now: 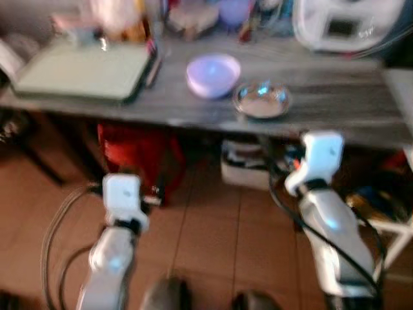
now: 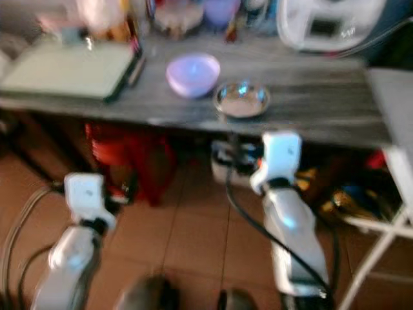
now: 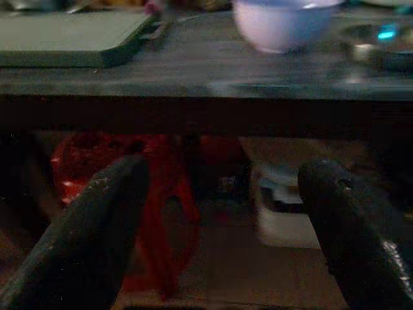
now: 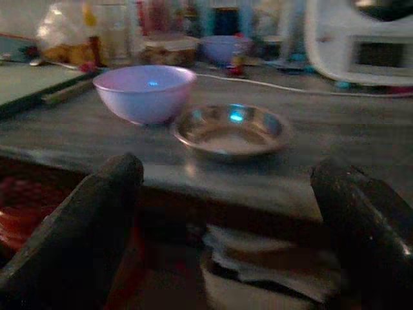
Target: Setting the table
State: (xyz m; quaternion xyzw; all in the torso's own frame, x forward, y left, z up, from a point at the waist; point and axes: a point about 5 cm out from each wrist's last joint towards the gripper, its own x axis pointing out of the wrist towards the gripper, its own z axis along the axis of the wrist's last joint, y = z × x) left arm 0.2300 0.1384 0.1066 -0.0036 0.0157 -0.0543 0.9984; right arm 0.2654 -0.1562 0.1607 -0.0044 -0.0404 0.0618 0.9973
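- R pincer [image 4: 226,239]: fingers apart, empty, just below bench [image 1: 335,110] edge, facing the steel dish [image 4: 231,131].
- L pincer [image 3: 219,239]: fingers apart, empty, lower, under bench front.
- Lilac bowl [image 1: 213,74] just beside steel dish, mid-bench.
- Green tray [image 1: 80,71] on bench's left.

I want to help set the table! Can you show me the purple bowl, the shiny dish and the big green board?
purple bowl [image 1: 213,74], left eye view, inside of the bowl.
shiny dish [image 1: 262,100], left eye view, its middle.
green board [image 1: 84,70], left eye view, flat top.
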